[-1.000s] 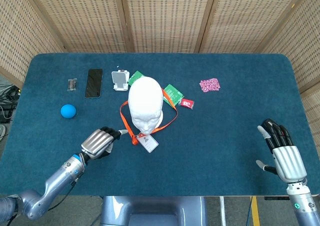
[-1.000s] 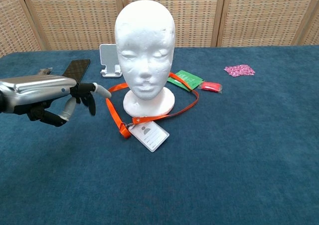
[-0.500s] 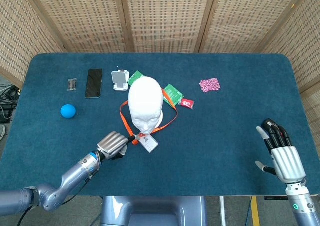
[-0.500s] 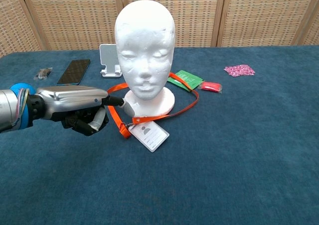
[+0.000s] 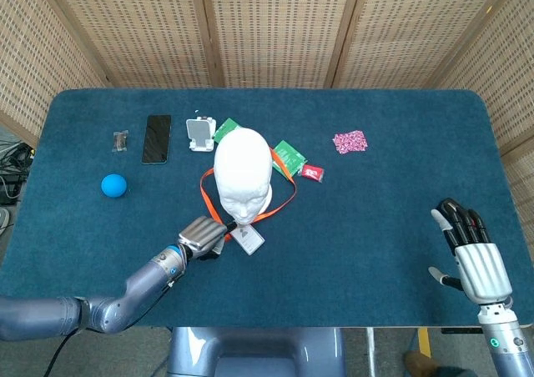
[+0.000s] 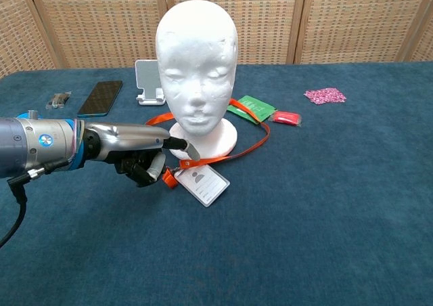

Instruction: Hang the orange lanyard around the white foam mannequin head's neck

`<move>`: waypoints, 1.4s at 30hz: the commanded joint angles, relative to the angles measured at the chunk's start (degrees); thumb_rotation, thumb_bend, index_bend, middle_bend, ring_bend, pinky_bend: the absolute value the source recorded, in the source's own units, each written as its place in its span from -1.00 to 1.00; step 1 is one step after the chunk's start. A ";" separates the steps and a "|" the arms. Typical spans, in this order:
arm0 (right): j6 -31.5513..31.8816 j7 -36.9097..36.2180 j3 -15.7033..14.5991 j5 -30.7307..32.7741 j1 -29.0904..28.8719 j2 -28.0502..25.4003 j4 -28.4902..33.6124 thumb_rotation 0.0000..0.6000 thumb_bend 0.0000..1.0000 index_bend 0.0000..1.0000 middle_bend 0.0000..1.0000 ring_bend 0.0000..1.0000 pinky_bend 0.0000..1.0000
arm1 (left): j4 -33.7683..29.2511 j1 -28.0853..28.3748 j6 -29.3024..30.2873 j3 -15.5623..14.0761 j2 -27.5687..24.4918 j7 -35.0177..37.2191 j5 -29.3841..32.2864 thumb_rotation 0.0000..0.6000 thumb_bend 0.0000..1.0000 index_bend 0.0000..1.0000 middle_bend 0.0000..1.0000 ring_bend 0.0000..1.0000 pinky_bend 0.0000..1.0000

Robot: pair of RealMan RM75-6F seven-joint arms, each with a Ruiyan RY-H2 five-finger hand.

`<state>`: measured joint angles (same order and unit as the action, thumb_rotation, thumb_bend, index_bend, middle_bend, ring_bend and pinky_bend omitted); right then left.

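The white foam mannequin head [image 5: 243,175] [image 6: 196,69] stands upright at mid-table. The orange lanyard [image 5: 289,190] [image 6: 256,140] lies flat on the cloth, looped around the head's base. Its clear badge [image 5: 248,238] [image 6: 201,184] lies in front. My left hand [image 5: 203,232] [image 6: 139,154] is low at the front left of the base, over the strap's left side. One finger reaches to the strap by the badge clip and the others are curled under. Whether it pinches the strap is hidden. My right hand [image 5: 471,250] hovers at the front right, fingers spread and empty.
Behind the head lie a black phone [image 5: 156,138] [image 6: 100,97], a white stand [image 5: 199,133] [image 6: 149,82], green packets [image 5: 289,155] [image 6: 254,107], a red sweet [image 5: 313,173] [image 6: 287,118] and a pink packet [image 5: 350,141] [image 6: 325,95]. A blue ball [image 5: 114,185] and a small clip [image 5: 122,141] sit left.
My left hand has moved right along the table front, from right beside the lanyard's left side to the strap by the badge clip. The lanyard, the head and the right hand have stayed put.
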<state>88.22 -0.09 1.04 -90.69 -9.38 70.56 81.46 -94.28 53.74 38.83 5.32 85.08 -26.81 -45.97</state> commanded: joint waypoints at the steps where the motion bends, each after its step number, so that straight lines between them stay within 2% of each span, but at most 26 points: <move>1: 0.04 0.01 0.16 -0.10 0.09 -0.07 0.05 1.00 -0.65 -0.93 -1.00 -1.00 -1.00 | -0.41 4.57 -0.85 -1.30 0.43 -3.07 7.52 1.00 1.00 -0.74 0.93 0.75 1.00; 5: 0.18 0.13 0.37 -0.25 0.30 -0.16 0.11 1.00 -0.65 -0.93 -1.00 -1.00 -1.00 | -0.51 7.48 -1.26 -2.34 0.88 -3.77 12.07 1.00 1.00 -0.74 0.93 0.75 1.00; 13: 0.02 0.07 0.64 -0.58 0.45 -0.22 0.21 1.00 -0.65 -0.93 -1.00 -1.00 -1.00 | -0.74 9.94 0.42 -4.30 1.91 -3.99 14.62 1.00 1.00 -0.73 0.93 0.75 1.00; 20: 0.30 0.09 0.88 -0.94 0.70 -0.35 0.48 1.00 -0.65 -0.93 -1.00 -1.00 -1.00 | -0.48 10.90 0.12 -5.08 2.56 -2.45 14.64 1.00 1.00 -0.72 0.93 0.75 1.00; 35: 0.52 0.07 1.33 -1.34 0.97 -0.49 0.85 1.00 -0.65 -0.93 -1.00 -1.00 -1.00 | -3.68 13.01 -1.59 -9.07 0.15 -1.32 14.61 1.00 1.00 -0.69 0.93 0.75 1.00; 42: 0.56 0.10 1.46 -1.49 1.08 -0.46 0.95 1.00 -0.65 -0.93 -1.00 -1.00 -1.00 | -6.00 12.67 -2.84 -10.45 -1.40 0.39 11.12 1.00 1.00 -0.66 0.93 0.75 1.00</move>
<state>88.78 0.02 2.50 -92.19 -8.29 70.09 82.41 -99.92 66.50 36.31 -4.85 83.99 -26.77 -34.40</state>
